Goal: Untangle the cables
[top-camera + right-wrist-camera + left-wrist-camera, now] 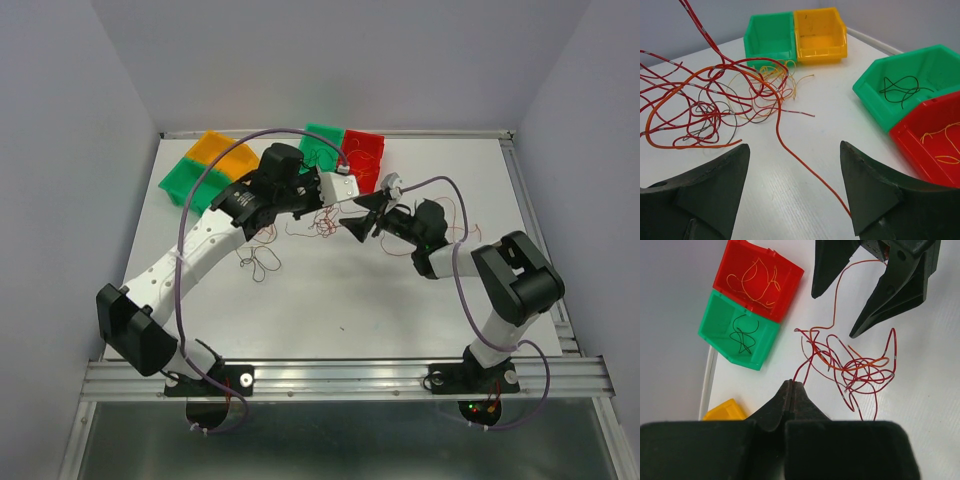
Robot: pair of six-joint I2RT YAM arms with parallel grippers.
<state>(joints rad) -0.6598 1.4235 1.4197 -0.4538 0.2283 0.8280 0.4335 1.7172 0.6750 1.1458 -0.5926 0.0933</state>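
On the table [400,300], a left pair of bins [205,140] sits side by side at the far left corner. A right pair of bins [378,140] sits at the middle of the far edge, with a few loose wires [740,332] in each. The tangle of cables [855,367] lies in front of the right pair, between the left gripper [792,386] and the right gripper [834,316], which face each other across it. One strand runs to the left gripper's tip and another passes between the right gripper's fingers, while a smaller curl of wire [262,262] lies nearer the arm bases, to the tangle's left.
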